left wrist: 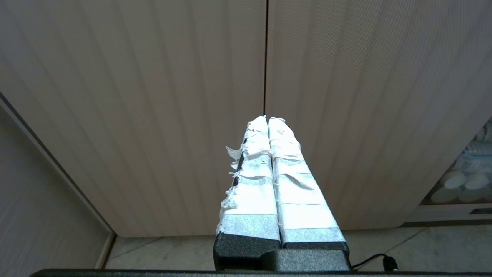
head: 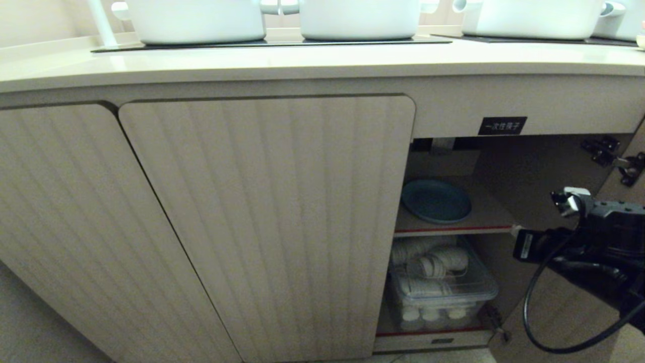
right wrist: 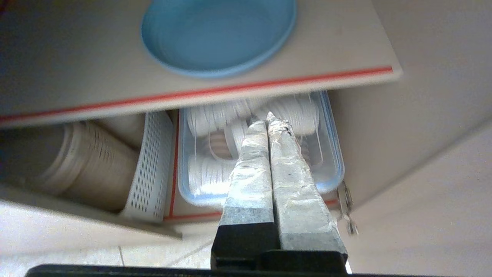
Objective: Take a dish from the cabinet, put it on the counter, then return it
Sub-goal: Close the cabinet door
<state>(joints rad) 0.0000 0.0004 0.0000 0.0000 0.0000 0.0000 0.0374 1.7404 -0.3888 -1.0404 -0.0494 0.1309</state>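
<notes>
Head view shows, from the left, two closed ribbed doors of the cabinet (head: 262, 222), then the open part where the dish (head: 436, 200) lies flat on the inner shelf (head: 484, 222), above a clear box of white cups (head: 443, 287). The counter (head: 302, 63) runs above with white pots (head: 358, 17) on it. Far right, the right pincer (right wrist: 268, 117) hangs just outside the opening, its taped tips pressed together and empty, pointing below the dish. The left pincer (left wrist: 266, 119) is also pressed together, facing the closed doors. The dish looks light, stiff and smooth, so it may slip. I think the near rim is the best place to pinch.
</notes>
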